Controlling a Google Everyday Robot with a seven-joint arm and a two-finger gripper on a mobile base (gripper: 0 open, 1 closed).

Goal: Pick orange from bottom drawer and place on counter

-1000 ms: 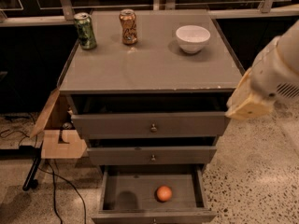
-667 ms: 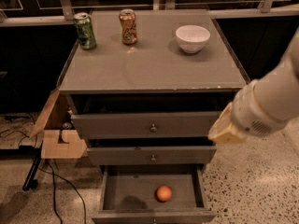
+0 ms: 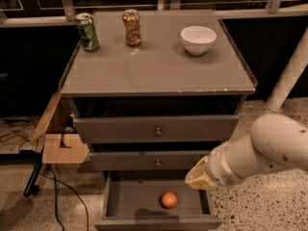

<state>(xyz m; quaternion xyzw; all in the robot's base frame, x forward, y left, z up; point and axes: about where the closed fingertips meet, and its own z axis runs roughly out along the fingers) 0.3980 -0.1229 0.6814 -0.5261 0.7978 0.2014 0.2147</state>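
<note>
A small, smooth, round orange fruit (image 3: 169,199) sits on the flat floor of the open grey bottom drawer (image 3: 130,200). The pale hand (image 3: 198,178) hangs near it; I cannot tell whether the hand is open.

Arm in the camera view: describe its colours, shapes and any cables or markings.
The arm is off-white: thick, smooth, rounded tube sections with a ringed joint near its end. The tool, over the right side of the bottom drawer, is a yellowish tan. No cables or markings show.
</note>
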